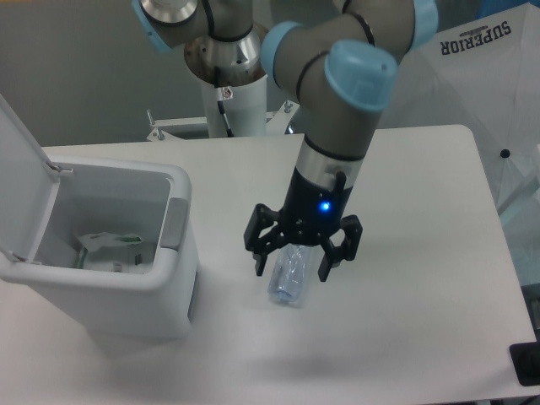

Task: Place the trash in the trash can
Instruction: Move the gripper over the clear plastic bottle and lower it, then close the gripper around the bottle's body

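Light is even and fairly bright, coming from overhead with a cool, bluish cast. The white desk (pixel 405 253) is close to washed out and shows little texture. Shadows are soft: a faint grey smudge lies on the desk below the jaws, and a darker band hugs the base of the trash can (pixel 118 253) to the left of the jaws. The can's inside is dimmer than its rim. A small blue lamp on the gripper (pixel 293 263) glows just above the jaws. The arm and gripper look reasonably sharp, with slight softness at the edges. The bottle (pixel 288 283) between the jaws gives weak pale glints. The background is dull grey.
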`<state>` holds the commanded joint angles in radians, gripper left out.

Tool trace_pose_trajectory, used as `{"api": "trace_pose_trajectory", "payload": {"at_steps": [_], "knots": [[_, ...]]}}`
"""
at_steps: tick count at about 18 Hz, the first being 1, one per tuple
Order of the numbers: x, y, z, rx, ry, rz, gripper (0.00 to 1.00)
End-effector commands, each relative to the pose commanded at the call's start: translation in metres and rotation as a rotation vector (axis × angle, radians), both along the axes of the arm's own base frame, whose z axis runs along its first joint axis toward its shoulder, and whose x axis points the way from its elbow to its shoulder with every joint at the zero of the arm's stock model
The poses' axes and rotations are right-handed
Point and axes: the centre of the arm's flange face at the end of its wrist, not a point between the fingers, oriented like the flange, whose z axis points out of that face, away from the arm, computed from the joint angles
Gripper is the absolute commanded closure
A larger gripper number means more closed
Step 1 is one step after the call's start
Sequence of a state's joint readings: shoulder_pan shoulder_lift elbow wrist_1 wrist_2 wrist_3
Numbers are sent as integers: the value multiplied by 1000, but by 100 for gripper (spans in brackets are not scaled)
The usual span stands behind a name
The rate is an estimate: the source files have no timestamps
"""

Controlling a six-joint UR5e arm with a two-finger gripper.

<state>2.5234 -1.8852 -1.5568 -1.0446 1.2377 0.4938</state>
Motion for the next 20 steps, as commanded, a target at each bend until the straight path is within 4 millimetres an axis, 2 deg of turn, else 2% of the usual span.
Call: {"api": "trace_pose_trajectory", "payload": {"at_steps": [6, 13, 20], "knots": [[-1, -2, -50, -124, -6, -17, 0], [13, 16, -88, -237, 11, -76, 0], [19, 20, -123, -337, 21, -96, 0]]}}
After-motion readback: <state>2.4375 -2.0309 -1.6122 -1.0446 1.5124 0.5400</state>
